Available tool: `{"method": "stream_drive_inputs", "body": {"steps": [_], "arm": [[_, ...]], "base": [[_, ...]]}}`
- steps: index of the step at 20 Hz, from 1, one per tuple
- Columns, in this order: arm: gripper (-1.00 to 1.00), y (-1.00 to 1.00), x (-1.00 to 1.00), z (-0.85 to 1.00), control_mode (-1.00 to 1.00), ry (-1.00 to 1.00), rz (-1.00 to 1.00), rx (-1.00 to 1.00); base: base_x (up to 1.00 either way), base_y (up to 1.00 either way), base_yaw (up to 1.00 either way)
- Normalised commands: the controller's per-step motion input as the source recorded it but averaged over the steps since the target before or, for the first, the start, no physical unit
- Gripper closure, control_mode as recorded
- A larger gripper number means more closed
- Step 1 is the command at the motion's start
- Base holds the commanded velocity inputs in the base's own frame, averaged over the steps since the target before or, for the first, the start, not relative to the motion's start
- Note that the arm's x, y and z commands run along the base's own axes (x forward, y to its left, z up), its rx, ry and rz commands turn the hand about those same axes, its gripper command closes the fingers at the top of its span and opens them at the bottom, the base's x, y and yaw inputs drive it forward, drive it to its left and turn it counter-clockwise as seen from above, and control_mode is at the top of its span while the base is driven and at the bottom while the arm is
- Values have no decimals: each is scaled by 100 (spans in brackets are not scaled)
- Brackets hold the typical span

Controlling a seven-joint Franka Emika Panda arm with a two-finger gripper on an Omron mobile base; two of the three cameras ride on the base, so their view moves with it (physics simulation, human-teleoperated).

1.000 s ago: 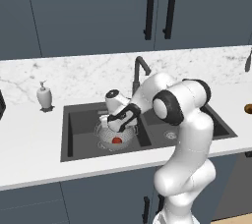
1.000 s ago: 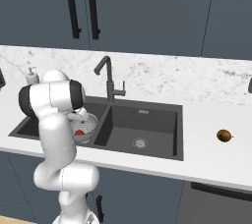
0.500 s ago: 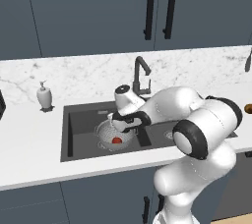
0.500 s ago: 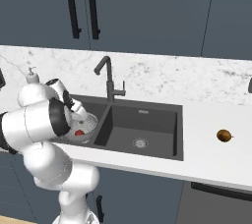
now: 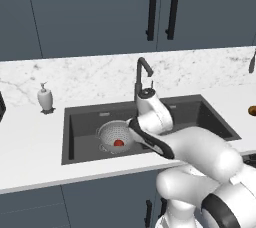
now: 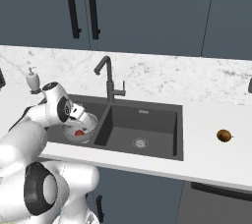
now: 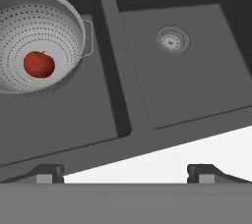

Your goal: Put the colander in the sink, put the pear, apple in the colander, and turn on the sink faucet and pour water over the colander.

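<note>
The silver perforated colander (image 5: 111, 134) (image 6: 83, 122) (image 7: 37, 26) sits in the left basin of the dark sink (image 5: 210, 117) (image 6: 157, 120) (image 7: 187, 85). The red apple (image 5: 118, 143) (image 6: 78, 132) (image 7: 39, 64) lies inside it. On the white counter to the right of the sink rests the brownish pear (image 5: 252, 110) (image 6: 224, 135). Behind the basin divider rises the dark faucet (image 5: 141, 74) (image 6: 109, 78). My gripper (image 7: 125, 173) is open and holds nothing. It hangs over the sink's front rim near the divider, to the right of the colander.
A white soap dispenser (image 5: 45, 98) (image 6: 33, 79) stands on the counter left of the sink. The right basin holds just its round silver drain (image 7: 173, 40) (image 6: 140, 143). Dark cabinets with black handles (image 5: 161, 8) hang above the marble backsplash.
My hand has pulled away from above the colander toward the basin divider, and the arm's elbow has swung right. The apple stays in the colander. The jaws remain open.
</note>
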Motion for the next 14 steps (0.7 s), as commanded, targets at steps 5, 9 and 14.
{"method": "stream_drive_inputs", "body": {"steps": [5,9,14], "arm": [[-100,-78,-53,37,-100,0,0,2],[-100,-94,-28,23,-100,0,-6,0],[-100,-98,-7,18,-100,0,-7,0]], "base": [[0,0,0],[0,0,0],[0,0,0]]}}
